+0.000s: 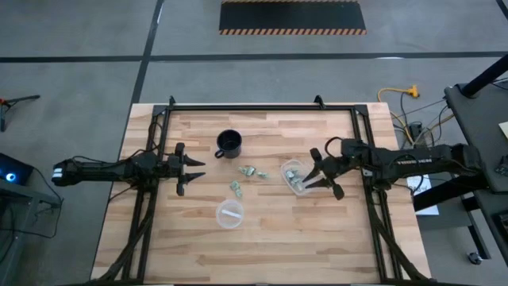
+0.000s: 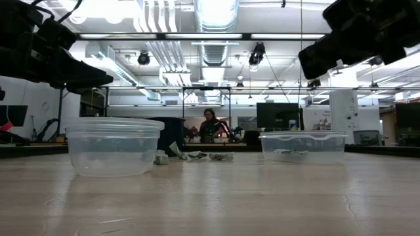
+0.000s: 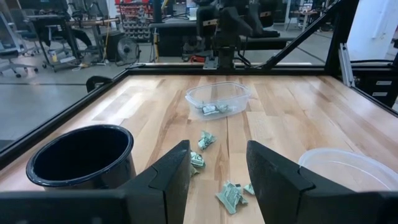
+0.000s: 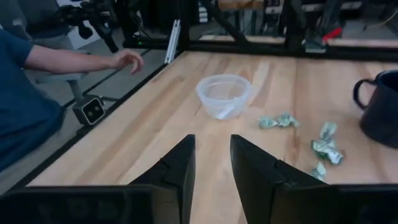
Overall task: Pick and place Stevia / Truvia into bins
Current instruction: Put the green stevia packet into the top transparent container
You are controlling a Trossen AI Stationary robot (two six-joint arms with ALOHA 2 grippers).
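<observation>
Loose sachets [image 1: 248, 176] lie mid-tabletop between both arms, just ahead of the left gripper [image 1: 195, 169] whose fingers stand parted and empty, while the right gripper [image 1: 321, 176], fingers apart, empty, hovers over the oblong bin [image 1: 294, 176].

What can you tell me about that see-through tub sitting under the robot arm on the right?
The oblong clear plastic tub is a shallow, thin-walled container with rounded corners and a rolled rim, standing upright on the pale wooden table, right of centre. A few pale green and white paper sachets lie crumpled on its bottom. The right gripper hangs over the tub without touching it. More sachets lie loose on the table beside it, apart from it.
</observation>
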